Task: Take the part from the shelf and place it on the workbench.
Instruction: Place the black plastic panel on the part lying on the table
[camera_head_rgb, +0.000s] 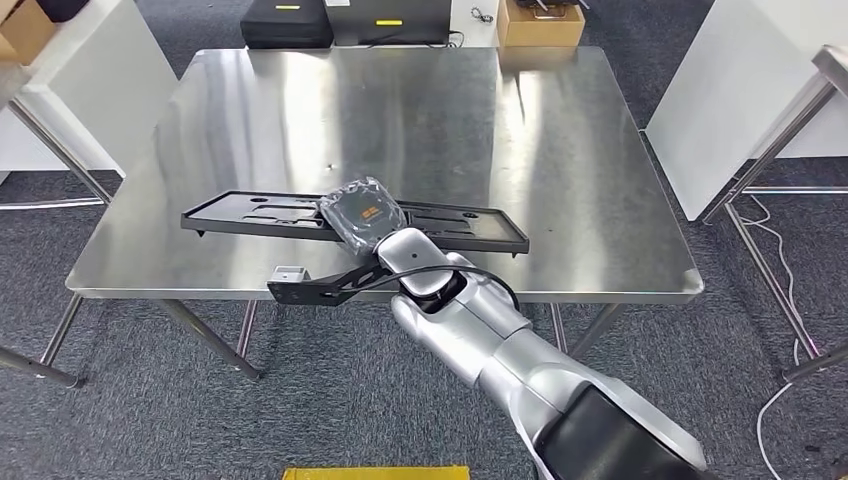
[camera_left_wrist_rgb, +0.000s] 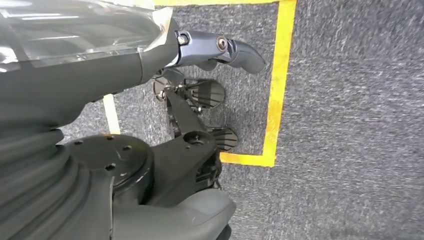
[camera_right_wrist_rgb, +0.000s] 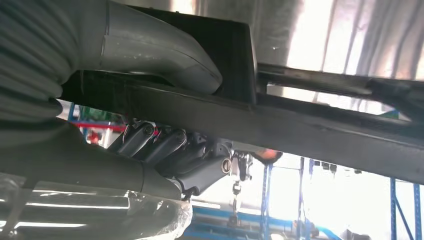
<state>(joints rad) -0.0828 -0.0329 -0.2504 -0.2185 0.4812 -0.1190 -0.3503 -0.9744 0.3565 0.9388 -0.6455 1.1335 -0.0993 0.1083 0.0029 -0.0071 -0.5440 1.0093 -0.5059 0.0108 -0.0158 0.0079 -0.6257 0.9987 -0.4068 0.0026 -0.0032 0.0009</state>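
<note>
A long, flat black part (camera_head_rgb: 250, 215) stretches sideways across the near half of the steel workbench (camera_head_rgb: 400, 110). My right hand (camera_head_rgb: 362, 210), wrapped in clear plastic, grips it near its middle. In the right wrist view the thumb (camera_right_wrist_rgb: 165, 55) lies on one face of the part (camera_right_wrist_rgb: 310, 125) and the dark fingers (camera_right_wrist_rgb: 170, 145) curl under the other. The part is held up in the air, clear of the steel. My left hand (camera_left_wrist_rgb: 210, 95) hangs above the grey carpet and holds nothing.
Two black cases (camera_head_rgb: 288, 22) and a cardboard box (camera_head_rgb: 540, 22) stand beyond the workbench's far edge. White panels (camera_head_rgb: 730, 100) flank it on both sides, and another table's legs (camera_head_rgb: 770, 260) stand at the right. Yellow tape (camera_left_wrist_rgb: 280, 75) marks the floor.
</note>
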